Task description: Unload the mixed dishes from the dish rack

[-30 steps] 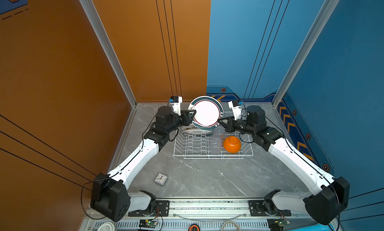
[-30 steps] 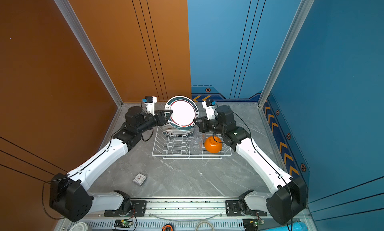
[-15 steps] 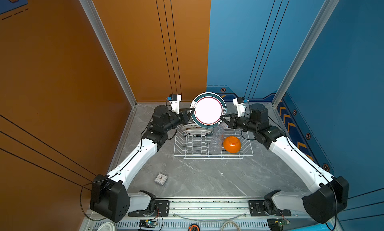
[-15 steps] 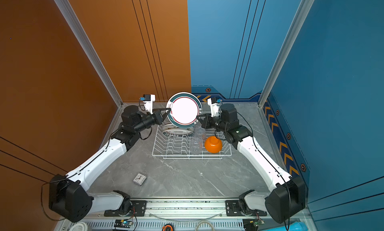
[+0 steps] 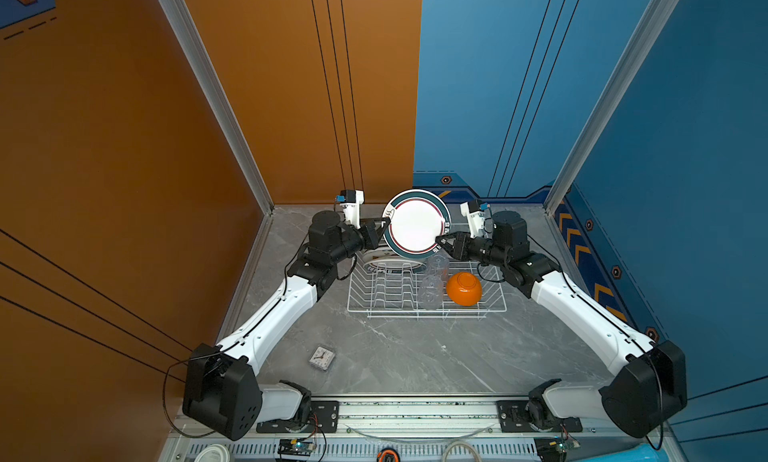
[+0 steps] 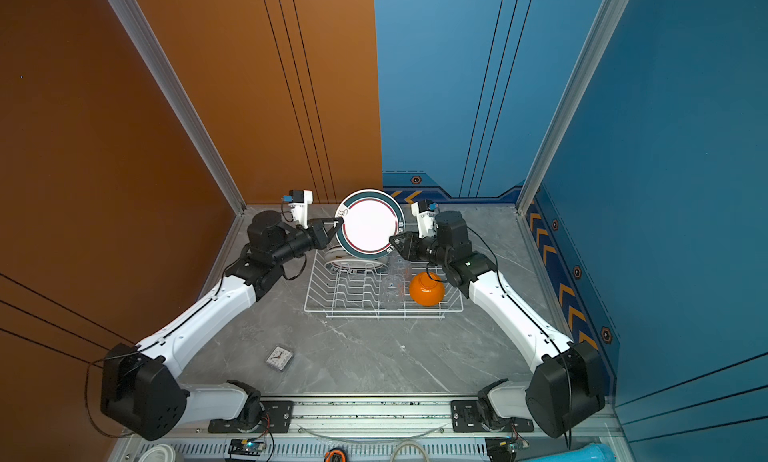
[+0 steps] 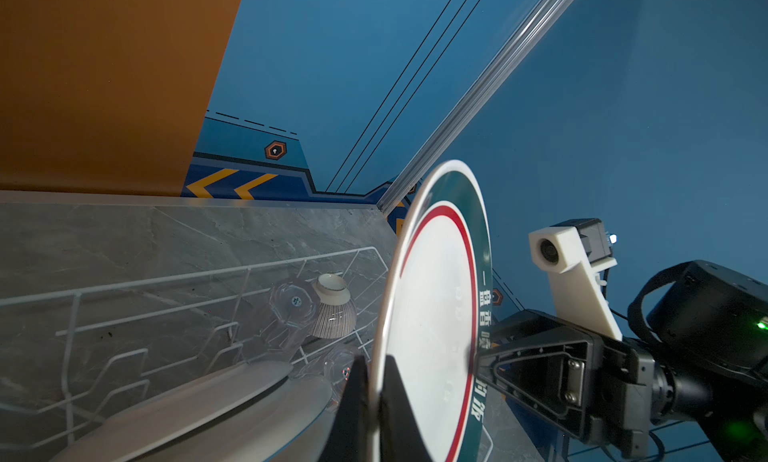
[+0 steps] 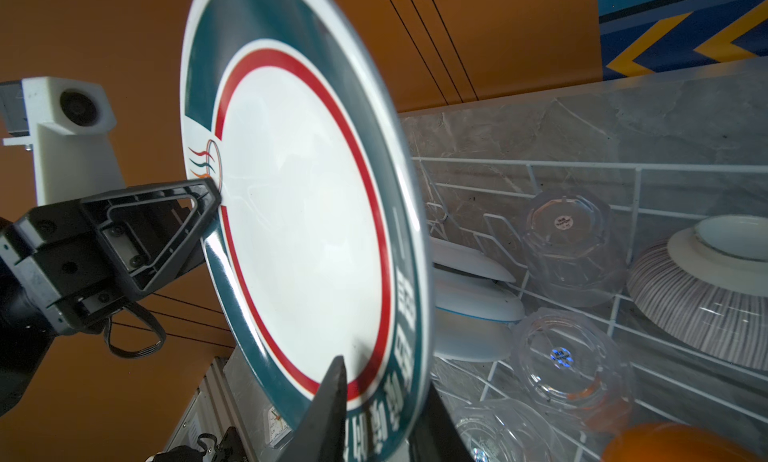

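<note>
Pinching the plate at its rim with the left gripper, fingers pressed together on the edge beside a small logo of red, green and orange waves; holding it upright in the air, above the far side of the dish rack; straddling the opposite rim with the right gripper, one finger on each face, not possible telling if squeezing or loosened; showing white Chinese characters on the green band, too blurred for reading; noticing below, leaning in the dividers, a second plate; seeing also in the rack clear tumblers with round base stickers, writing too small, a ribbed bowl turned upside down and an orange bowl
</note>
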Action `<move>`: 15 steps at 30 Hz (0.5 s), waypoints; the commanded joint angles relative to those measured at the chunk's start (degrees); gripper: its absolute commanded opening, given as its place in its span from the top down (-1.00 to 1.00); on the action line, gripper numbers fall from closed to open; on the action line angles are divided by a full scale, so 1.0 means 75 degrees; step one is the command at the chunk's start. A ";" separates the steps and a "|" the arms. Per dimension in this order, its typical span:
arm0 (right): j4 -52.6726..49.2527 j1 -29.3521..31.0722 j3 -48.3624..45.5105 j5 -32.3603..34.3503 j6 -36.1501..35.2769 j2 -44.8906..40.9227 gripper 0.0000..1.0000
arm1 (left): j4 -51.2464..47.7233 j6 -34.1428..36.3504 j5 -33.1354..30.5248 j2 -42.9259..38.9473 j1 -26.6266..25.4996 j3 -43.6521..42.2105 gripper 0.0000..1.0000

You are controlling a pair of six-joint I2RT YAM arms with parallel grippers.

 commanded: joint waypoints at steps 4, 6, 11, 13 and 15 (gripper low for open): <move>0.1084 0.0146 -0.0046 -0.0766 0.0087 -0.0013 0.21 | -0.0367 0.0080 -0.0460 0.0340 -0.0087 0.0166 1.00; 0.1129 0.0118 -0.0087 -0.0768 0.0110 0.0027 0.14 | -0.0375 0.0046 -0.0499 0.0376 -0.0083 0.0190 1.00; 0.1225 0.0074 -0.0161 -0.0754 0.0160 0.0031 -0.05 | -0.0509 -0.0011 -0.0556 0.0481 -0.0051 0.0351 1.00; 0.1202 0.0064 -0.0204 -0.0710 0.0128 0.0014 -0.14 | -0.0519 -0.0048 -0.0621 0.0507 -0.0039 0.0394 1.00; 0.1181 0.0037 -0.0242 -0.0647 0.0104 -0.0001 -0.21 | -0.0548 -0.0118 -0.0701 0.0518 0.0000 0.0421 1.00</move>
